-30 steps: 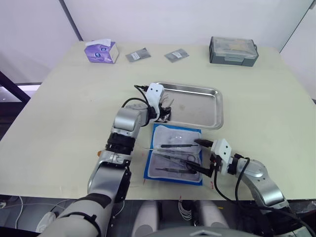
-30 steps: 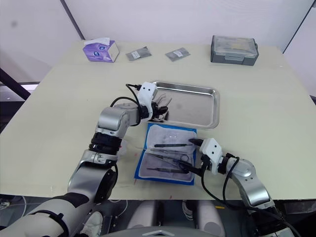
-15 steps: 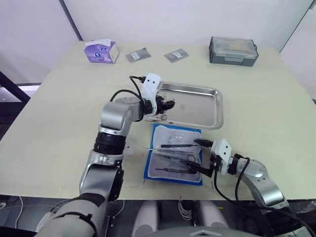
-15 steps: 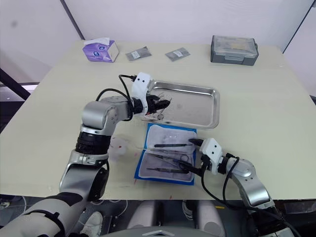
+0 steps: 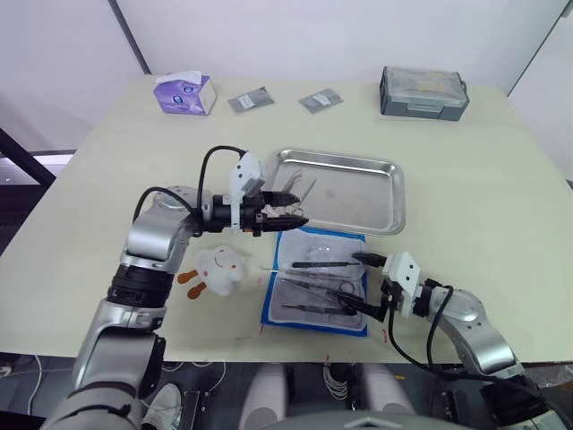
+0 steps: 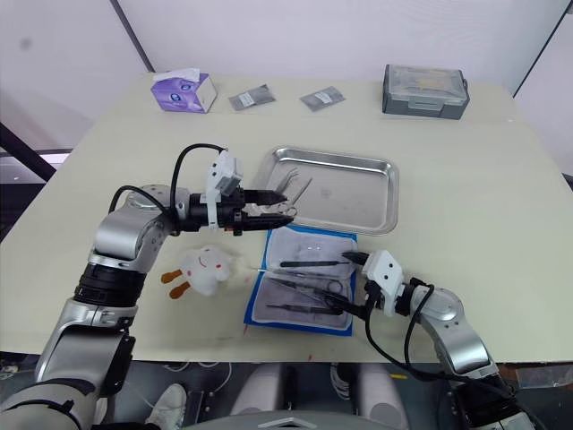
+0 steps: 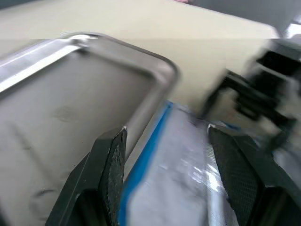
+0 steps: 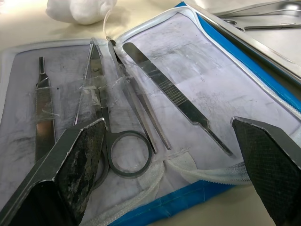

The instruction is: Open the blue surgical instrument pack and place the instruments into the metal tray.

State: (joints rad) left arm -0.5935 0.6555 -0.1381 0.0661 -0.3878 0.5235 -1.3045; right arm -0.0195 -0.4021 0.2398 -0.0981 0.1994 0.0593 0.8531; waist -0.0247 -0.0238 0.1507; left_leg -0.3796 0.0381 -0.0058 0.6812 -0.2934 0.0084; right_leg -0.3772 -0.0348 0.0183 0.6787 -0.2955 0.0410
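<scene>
Just a big pale beige table (image 5: 107, 161) pushed up near a plain white wall (image 5: 295, 31), evenly lit, with a dark diagonal bar (image 5: 130, 36) running down behind its far left corner.

Both eye views look down and forward from the head over the whole table (image 5: 466, 179); each wrist camera sits close behind its own pincer, facing along the fingers; both wrist views share the pack (image 8: 178, 94) and the tray (image 7: 155, 70) rim.
</scene>
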